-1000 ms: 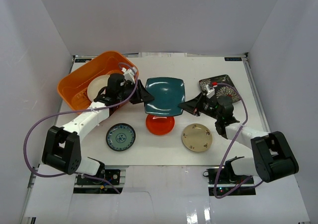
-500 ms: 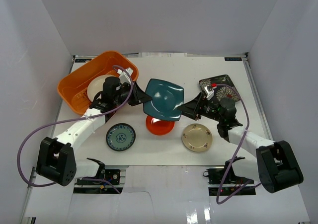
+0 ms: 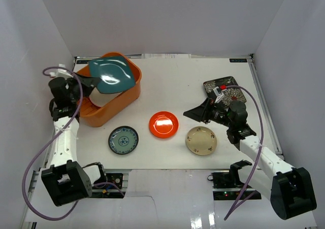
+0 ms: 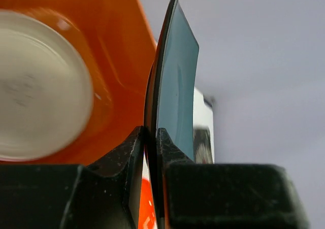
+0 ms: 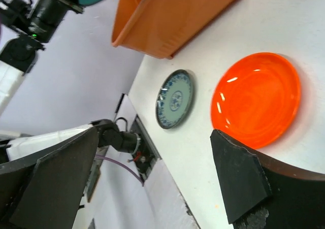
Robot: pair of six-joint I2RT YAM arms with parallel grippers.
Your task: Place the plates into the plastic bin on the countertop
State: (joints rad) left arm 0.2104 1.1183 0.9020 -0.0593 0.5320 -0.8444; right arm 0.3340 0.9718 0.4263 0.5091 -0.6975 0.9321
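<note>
White countertop [image 3: 167,82], walled in white, carried the orange bin [image 3: 116,103] at its far left. My left gripper [image 4: 151,137] pinched the teal square plate [image 3: 111,75] by its rim, tilted and reaching rightward from the grip over the bin's opening. Inside lay a cream-white plate [image 4: 40,87]; perhaps more sat beneath, hidden. My right gripper [image 3: 197,112] stood spread wide and empty beside the red plate [image 3: 163,124], the nearer arm to it.
</note>
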